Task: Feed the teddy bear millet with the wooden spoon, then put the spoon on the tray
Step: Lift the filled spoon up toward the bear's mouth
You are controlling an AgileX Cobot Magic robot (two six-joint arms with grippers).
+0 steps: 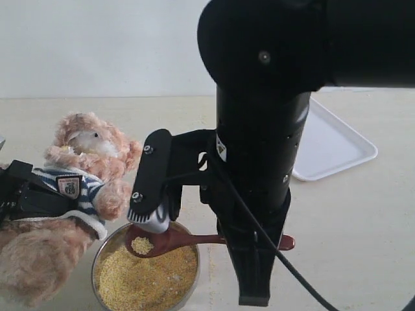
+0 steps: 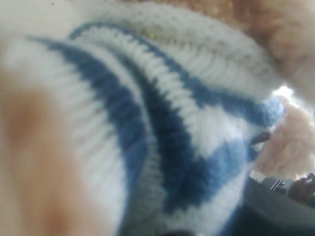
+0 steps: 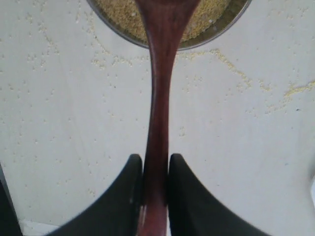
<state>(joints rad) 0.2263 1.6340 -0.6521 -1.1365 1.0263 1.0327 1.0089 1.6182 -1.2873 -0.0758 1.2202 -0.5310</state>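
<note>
The teddy bear leans at the left in its striped shirt. My left gripper is clamped round its torso; the left wrist view shows mostly the shirt, close and blurred. My right gripper is shut on the handle of the wooden spoon. The spoon lies level, and its bowl, carrying a small heap of millet, hangs just above the steel bowl's rim, below the bear's paw. More millet fills that bowl. The white tray lies at the back right.
The right arm rises large and black in the middle of the exterior view and hides part of the spoon handle. Loose millet specks are scattered on the pale tabletop near the steel bowl.
</note>
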